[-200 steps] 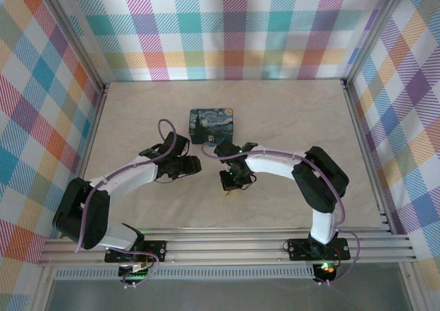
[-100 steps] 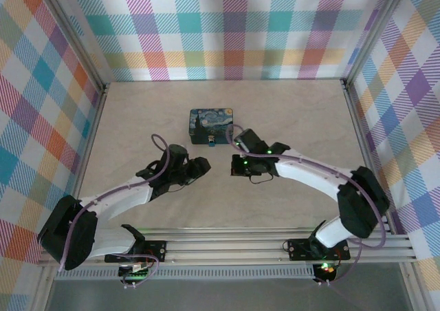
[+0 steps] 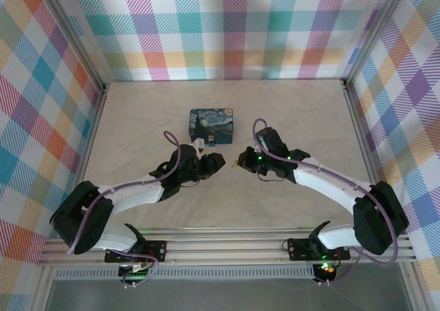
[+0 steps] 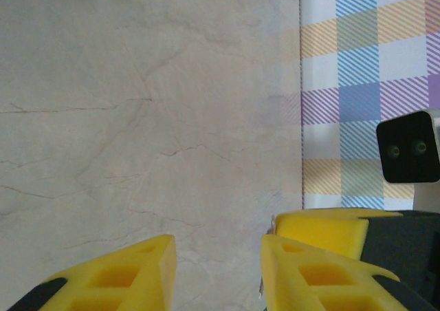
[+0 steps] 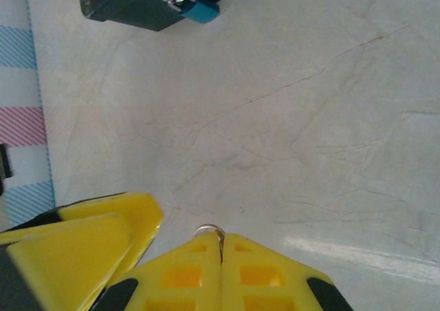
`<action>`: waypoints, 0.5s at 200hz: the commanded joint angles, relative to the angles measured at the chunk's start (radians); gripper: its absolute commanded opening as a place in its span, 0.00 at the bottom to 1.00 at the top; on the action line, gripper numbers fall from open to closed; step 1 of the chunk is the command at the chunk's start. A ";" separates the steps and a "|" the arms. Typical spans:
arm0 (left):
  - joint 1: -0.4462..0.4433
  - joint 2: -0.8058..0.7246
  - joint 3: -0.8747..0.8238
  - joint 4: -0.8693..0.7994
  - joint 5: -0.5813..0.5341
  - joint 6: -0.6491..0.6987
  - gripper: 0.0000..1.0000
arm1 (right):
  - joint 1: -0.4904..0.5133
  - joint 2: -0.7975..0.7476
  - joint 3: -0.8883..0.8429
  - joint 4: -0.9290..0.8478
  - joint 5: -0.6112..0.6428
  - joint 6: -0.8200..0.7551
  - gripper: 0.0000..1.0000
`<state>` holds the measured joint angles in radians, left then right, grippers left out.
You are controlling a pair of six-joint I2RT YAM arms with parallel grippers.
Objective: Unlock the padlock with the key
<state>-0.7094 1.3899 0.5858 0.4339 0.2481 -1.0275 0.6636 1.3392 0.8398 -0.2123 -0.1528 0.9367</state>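
Asker: Things on the table (image 3: 137, 118), counted?
Watcher: One box (image 3: 211, 120) with a starry print, one padlock (image 5: 184, 1) and one key (image 5: 209, 230). There are two arms, each with one claw.
Asker: Where does the padlock sit?
Watcher: Against the near side of the box, touching it. It has a blue body and a silver shackle. Both claws are on the table side of it, tips facing each other, near but apart.
Asker: The left claw (image 4: 218, 245)?
Watcher: Its two yellow fingers stand a moderate way apart, with bare table showing between them. It holds nothing.
Asker: And the right claw (image 5: 221, 241)?
Watcher: Pressed together on the key. A small silver loop pokes out at the fingertips; the rest is hidden between the fingers.
Asker: Does the key touch the padlock?
Watcher: No, they are apart, with bare table between.
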 commanded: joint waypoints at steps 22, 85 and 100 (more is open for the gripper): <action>-0.008 0.043 0.022 0.115 0.073 -0.032 0.36 | -0.016 -0.042 -0.043 0.062 -0.044 0.046 0.00; -0.014 0.089 0.019 0.188 0.120 -0.077 0.36 | -0.027 -0.048 -0.070 0.095 -0.059 0.073 0.00; -0.014 0.095 0.014 0.205 0.119 -0.095 0.36 | -0.027 -0.048 -0.071 0.082 -0.049 0.071 0.00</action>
<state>-0.7105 1.4712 0.5884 0.5510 0.3412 -1.0832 0.6430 1.3136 0.7849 -0.1486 -0.1928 0.9882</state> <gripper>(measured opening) 0.362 0.056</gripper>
